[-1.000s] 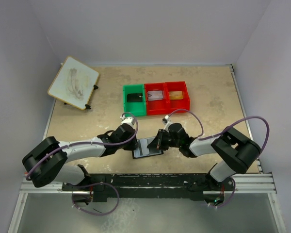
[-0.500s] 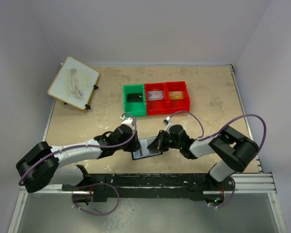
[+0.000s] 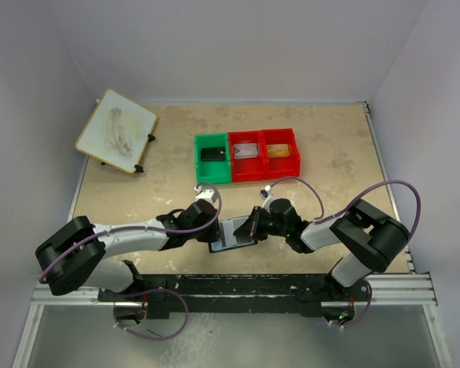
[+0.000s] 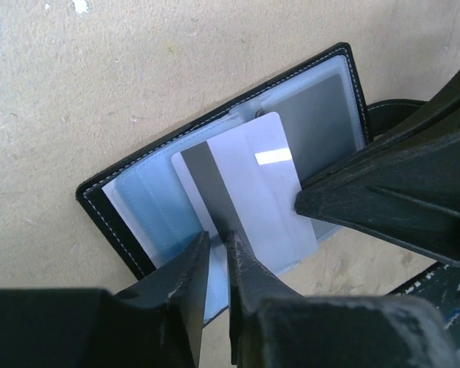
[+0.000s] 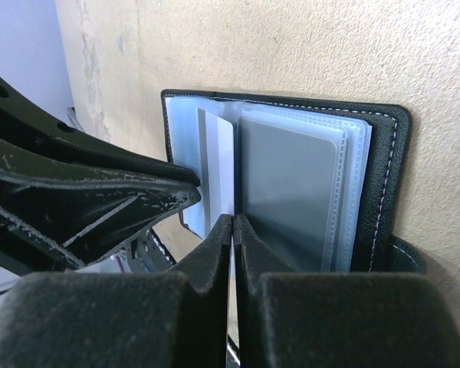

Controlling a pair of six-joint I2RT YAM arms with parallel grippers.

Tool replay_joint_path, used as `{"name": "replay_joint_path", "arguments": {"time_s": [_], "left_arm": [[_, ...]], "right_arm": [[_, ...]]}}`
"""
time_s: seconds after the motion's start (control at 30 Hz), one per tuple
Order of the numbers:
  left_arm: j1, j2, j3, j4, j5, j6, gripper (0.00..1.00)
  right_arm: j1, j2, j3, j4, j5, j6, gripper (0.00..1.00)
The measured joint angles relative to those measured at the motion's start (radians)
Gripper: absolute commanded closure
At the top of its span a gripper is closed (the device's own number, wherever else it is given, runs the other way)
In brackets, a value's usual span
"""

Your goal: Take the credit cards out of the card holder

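The card holder (image 3: 234, 234) lies open on the table between both grippers, black outside (image 5: 383, 184) and pale blue inside (image 4: 149, 207). A pale credit card (image 4: 249, 184) with a dark stripe sticks partly out of it, across the fold. My left gripper (image 4: 219, 239) hovers over the card's near end, its jaws a narrow gap apart with nothing visibly between them. My right gripper (image 5: 232, 220) is shut, its tips against the card's long edge (image 5: 217, 165) at the fold. Whether they pinch anything I cannot tell.
At the back stand a green bin (image 3: 201, 157) holding a dark flat card and a red double bin (image 3: 262, 138) with more items. A tilted board (image 3: 116, 132) sits at the far left. The table's near edge and the arm bases lie just in front of the holder.
The left arm has shifted slightly toward the holder, and its jaws widened, then narrowed again. The right arm and the holder have stayed put.
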Motion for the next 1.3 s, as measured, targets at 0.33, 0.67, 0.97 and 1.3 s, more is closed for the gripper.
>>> {"name": "replay_joint_path", "arguments": {"time_s": [0.33,0.67,0.97,1.3], "left_arm": [[-0.006,0.011,0.013,-0.027,-0.04,0.001,0.98],[-0.006,0.023,0.026,-0.035,-0.047,0.009,1.0],[-0.006,0.025,0.028,-0.037,-0.047,0.01,1.0],[-0.006,0.03,0.036,-0.046,-0.048,0.011,1.0]], "right_arm": [[0.0,-0.001,-0.008,0.031,-0.002,0.006,0.83],[0.0,0.085,-0.009,0.15,-0.036,0.037,0.88],[0.0,0.087,-0.009,0.159,-0.036,0.056,0.78],[0.0,0.096,-0.023,0.208,-0.04,0.092,0.9]]}}
